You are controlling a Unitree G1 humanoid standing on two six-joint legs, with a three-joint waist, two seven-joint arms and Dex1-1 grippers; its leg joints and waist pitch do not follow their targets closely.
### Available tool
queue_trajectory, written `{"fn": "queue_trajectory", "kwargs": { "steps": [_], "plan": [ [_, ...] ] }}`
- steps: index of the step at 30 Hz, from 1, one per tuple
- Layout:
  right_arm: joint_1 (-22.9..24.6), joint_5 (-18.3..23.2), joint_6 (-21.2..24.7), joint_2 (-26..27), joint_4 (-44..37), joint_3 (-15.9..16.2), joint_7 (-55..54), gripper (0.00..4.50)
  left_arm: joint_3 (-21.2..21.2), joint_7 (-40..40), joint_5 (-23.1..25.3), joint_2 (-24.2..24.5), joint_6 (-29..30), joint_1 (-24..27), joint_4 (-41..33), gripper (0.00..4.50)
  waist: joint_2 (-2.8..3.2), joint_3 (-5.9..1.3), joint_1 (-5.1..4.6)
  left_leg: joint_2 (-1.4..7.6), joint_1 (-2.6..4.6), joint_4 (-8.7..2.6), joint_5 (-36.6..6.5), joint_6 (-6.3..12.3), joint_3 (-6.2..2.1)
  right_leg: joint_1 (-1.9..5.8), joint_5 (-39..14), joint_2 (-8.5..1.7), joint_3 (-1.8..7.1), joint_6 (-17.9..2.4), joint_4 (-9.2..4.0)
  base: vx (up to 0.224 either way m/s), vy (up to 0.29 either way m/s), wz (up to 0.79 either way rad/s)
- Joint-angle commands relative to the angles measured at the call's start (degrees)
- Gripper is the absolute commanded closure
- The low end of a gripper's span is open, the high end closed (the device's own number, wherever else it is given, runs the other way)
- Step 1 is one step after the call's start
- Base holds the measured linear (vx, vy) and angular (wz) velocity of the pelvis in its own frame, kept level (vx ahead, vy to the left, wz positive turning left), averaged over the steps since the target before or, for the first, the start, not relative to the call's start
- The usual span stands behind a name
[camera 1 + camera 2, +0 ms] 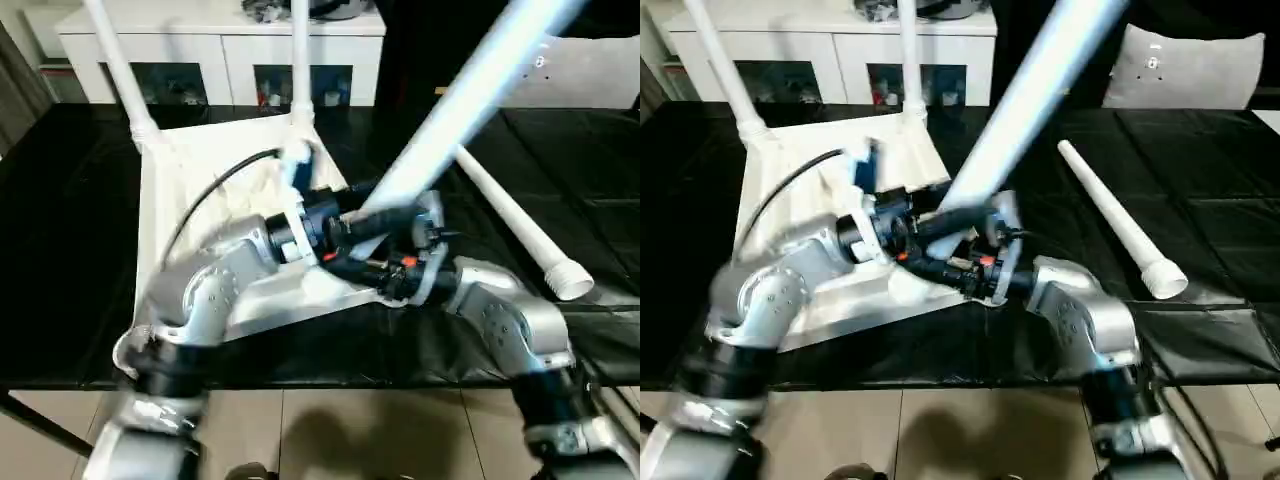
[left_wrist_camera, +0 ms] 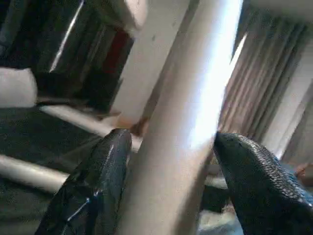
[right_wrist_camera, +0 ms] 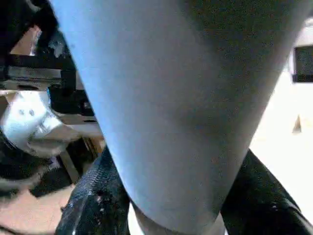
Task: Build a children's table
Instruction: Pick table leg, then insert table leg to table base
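The tabletop (image 1: 200,175) is showing plain white, as are the two legs (image 1: 118,62) standing in it at twelve o'clock, the raised leg (image 1: 470,95) and the loose leg (image 1: 520,228) lying at three o'clock. The table covering (image 1: 60,260) is looking black. The forearms (image 1: 200,290) are gleaming silver, and the fingers (image 2: 93,191) are showing black with a fine dimpled texture.
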Motion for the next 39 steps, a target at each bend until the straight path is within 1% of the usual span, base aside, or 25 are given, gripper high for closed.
{"fn": "queue_trajectory", "kwargs": {
  "steps": [1,2,3,4,5,8,9,10,11,13,15,17,19,20,21,23,24,25,26,29,31,32,36,37,39],
  "plan": [
    [0.6,-0.5,1.8,-0.6,2.7,-4.2,-7.1,2.53,-3.3,-1.9,-6.0,-2.3,3.4,-0.1,-5.2,1.46,-0.51,-4.14,-0.07,2.84,0.31,-3.85,-9.5,3.27,-0.78,3.6,-15.3,-3.43,2.85,-10.9,-4.0,0.0,0.0,0.0],
    [0.6,-0.5,1.8,-0.6,2.7,-4.2,-7.1,2.53,-3.3,-1.9,-6.0,-2.3,3.4,-0.1,-5.2,1.46,-0.49,-4.09,-0.08,2.96,0.38,-3.99,-9.8,2.88,-0.83,3.57,-16.1,-3.49,2.88,-10.7,-4.04,0.0,0.0,0.0],
    [1.0,-1.1,1.5,-0.4,2.6,-4.9,-8.4,2.54,-2.0,-0.6,-6.0,-2.9,3.9,-0.5,-4.3,1.46,0.08,-4.03,0.05,2.87,0.77,-3.96,-10.6,2.0,-0.75,3.22,-18.1,-3.41,2.87,-10.6,-4.25,0.0,0.0,0.0],
    [1.0,-1.1,1.5,-0.4,2.6,-4.9,-8.4,2.55,-2.0,-0.6,-6.0,-2.9,3.9,-0.5,-4.3,1.46,-0.14,-3.88,-0.09,2.84,0.73,-4.01,-11.2,1.89,-0.63,3.11,-18.7,-3.2,2.89,-10.3,-4.6,0.0,0.0,0.0],
    [1.2,-1.6,1.4,-0.2,2.9,-5.8,-9.9,2.58,-1.5,0.1,-4.7,-2.8,3.5,-0.7,-3.7,1.46,-0.2,-3.93,-0.09,2.63,0.48,-4.01,-11.6,1.77,-0.7,3.48,-19.0,-3.21,2.81,-9.7,-4.54,0.0,0.0,0.0],
    [0.9,-3.3,0.2,-0.1,4.4,-8.1,-15.3,2.6,-0.9,2.1,-1.1,-1.5,2.4,-1.1,-2.0,1.46,-0.34,-3.9,-0.8,2.46,0.28,-4.21,-11.5,1.53,-0.94,3.68,-20.2,-3.13,2.71,-7.4,-4.82,0.0,0.0,0.0],
    [0.4,-6.0,-0.9,-1.0,6.0,-9.1,-20.2,2.6,-2.3,3.4,3.6,0.9,0.2,-1.3,-0.3,1.46,-0.29,-3.9,-1.09,2.31,0.31,-4.14,-11.5,1.39,-0.89,3.67,-21.1,-3.1,2.66,-6.7,-4.98,0.0,0.0,0.0],
    [0.4,-6.0,-0.9,-1.0,6.0,-9.1,-20.2,2.6,-2.3,3.4,3.6,0.9,0.2,-1.3,-0.3,1.46,-0.24,-3.82,-1.23,2.32,0.34,-4.25,-11.4,1.2,-1.04,3.53,-21.8,-3.03,2.63,-6.0,-5.13,0.0,0.0,0.0],
    [0.3,-7.0,-1.3,-1.5,6.4,-10.5,-23.5,2.6,-4.8,5.0,9.0,3.8,-2.1,-1.5,1.2,1.46,-0.34,-3.9,-1.54,2.07,0.29,-4.11,-11.3,1.12,-0.86,3.68,-22.5,-2.94,2.58,-5.3,-5.15,0.0,0.0,0.0],
    [0.7,-7.6,-1.6,-2.1,5.3,-11.8,-25.6,2.6,-9.4,5.8,16.8,8.0,-5.8,-1.5,3.7,1.46,-0.02,-4.11,-1.74,2.17,0.56,-4.21,-11.1,1.22,-1.11,3.39,-22.2,-2.72,2.61,-3.5,-5.16,0.0,0.0,0.0],
    [1.0,-8.2,-1.1,-2.7,4.1,-12.1,-26.7,2.6,-13.0,5.8,22.1,11.2,-8.6,-1.8,6.5,1.46,0.13,-4.24,-1.89,2.25,0.55,-4.23,-10.1,1.39,-1.16,3.39,-19.6,-2.67,2.65,-3.7,-4.83,0.0,0.0,0.0],
    [1.0,-9.0,-0.7,-3.2,3.6,-11.8,-27.3,2.6,-14.6,5.5,24.1,12.4,-9.6,-2.0,8.2,1.46,0.23,-4.44,-1.94,2.31,0.52,-4.05,-8.9,1.5,-1.04,3.46,-16.0,-2.83,2.73,-5.7,-4.3,0.0,0.0,0.0],
    [1.4,-12.1,0.5,-4.9,3.2,-9.6,-28.4,2.6,-18.1,3.7,27.3,14.6,-10.6,-2.3,10.9,1.46,0.29,-4.46,-2.05,2.39,0.46,-3.95,-7.9,2.01,-0.91,3.5,-12.0,-2.83,2.79,-8.7,-3.83,0.0,0.0,0.0],
    [1.4,-12.1,0.5,-4.9,3.2,-9.6,-28.4,2.6,-18.1,3.7,27.3,14.6,-10.6,-2.3,10.9,1.64,0.23,-4.42,-2.02,2.35,0.47,-3.94,-8.0,2.0,-0.91,3.52,-12.2,-2.87,2.76,-8.9,-3.85,0.0,0.0,0.0],
    [1.8,-16.0,0.9,-5.8,3.1,-7.7,-31.6,2.6,-21.2,1.1,29.6,16.4,-11.2,-2.1,13.2,1.74,0.3,-4.33,-1.99,2.34,0.46,-3.97,-8.3,1.95,-0.9,3.54,-12.8,-3.0,2.8,-9.1,-3.95,0.0,0.0,0.0],
    [1.9,-16.8,0.7,-5.7,3.0,-7.4,-32.8,2.6,-21.9,0.3,30.2,16.7,-11.7,-2.1,13.9,1.85,0.33,-4.24,-2.06,2.17,0.47,-4.01,-9.2,1.37,-0.79,3.51,-15.0,-3.14,2.85,-8.8,-4.17,0.0,0.0,0.0],
    [2.1,-17.0,-1.0,-5.5,2.9,-7.2,-32.3,2.6,-22.4,-0.3,30.7,17.1,-12.0,-1.9,14.6,1.85,0.29,-4.23,-2.09,2.2,0.52,-4.04,-10.3,1.16,-0.77,3.52,-16.2,-3.23,2.85,-8.6,-4.34,0.0,0.0,0.0],
    [2.8,-16.4,-1.5,-5.8,2.2,-6.5,-30.2,2.6,-23.3,-1.2,31.7,17.8,-12.0,-1.7,15.8,1.94,0.28,-4.17,-2.09,2.26,0.5,-4.09,-11.5,1.1,-0.81,3.53,-17.4,-3.3,2.82,-8.5,-4.51,0.0,0.0,0.0],
    [3.1,-15.1,-1.6,-5.2,2.0,-7.1,-29.5,2.6,-23.5,-1.5,32.1,18.1,-12.1,-1.5,16.3,2.2,0.3,-4.11,-2.07,2.33,0.54,-4.14,-12.0,1.06,-0.87,3.51,-17.8,-3.3,2.84,-8.3,-4.48,0.0,0.0,0.0],
    [3.3,-14.2,-3.2,-4.1,1.8,-8.1,-29.2,2.6,-24.3,-2.3,33.8,19.1,-13.2,-1.3,17.6,2.29,0.37,-4.1,-2.25,2.48,0.53,-4.28,-12.8,1.2,-0.98,3.46,-17.1,-3.32,2.87,-8.9,-4.41,0.0,0.0,0.0],
    [3.3,-13.5,-3.9,-3.7,1.5,-8.3,-28.8,2.6,-24.7,-2.2,34.6,19.7,-13.7,-1.2,18.2,2.53,0.15,-4.16,-2.44,2.56,0.45,-4.3,-12.4,1.28,-1.01,3.54,-16.1,-3.42,2.89,-9.4,-4.2,0.0,0.0,0.0],
    [3.3,-13.1,-2.0,-3.9,0.9,-7.9,-28.4,2.6,-24.9,-2.3,35.2,20.0,-14.2,-1.3,18.7,2.62,0.19,-4.12,-2.58,2.55,0.43,-4.31,-12.3,1.38,-1.03,3.57,-16.0,-3.35,2.88,-9.5,-4.16,0.0,0.0,0.0],
    [4.0,-13.2,-5.0,-4.1,-0.3,-6.1,-24.5,2.6,-25.3,-1.3,37.7,20.3,-16.8,-1.5,21.1,2.85,0.27,-4.09,-2.58,2.53,0.48,-4.23,-12.4,2.01,-0.96,3.46,-16.6,-3.39,2.91,-9.3,-4.31,0.0,0.0,0.0],
    [4.1,-13.3,-5.4,-4.2,-0.3,-5.9,-23.9,2.6,-25.3,-1.0,38.0,20.3,-17.3,-1.6,21.4,2.98,-0.06,-4.07,-2.63,2.52,0.44,-4.23,-12.3,2.03,-0.92,3.47,-16.9,-3.38,2.89,-9.2,-4.36,0.0,0.0,0.0],
    [4.2,-12.8,-5.1,-4.3,-0.5,-5.8,-22.9,2.6,-25.1,-0.8,38.4,20.2,-17.7,-1.6,21.8,3.07,0.16,-4.04,-2.51,2.62,0.48,-4.27,-12.1,2.04,-0.98,3.4,-17.1,-3.43,2.92,-9.3,-4.31,0.0,0.0,0.0]
  ]
}}
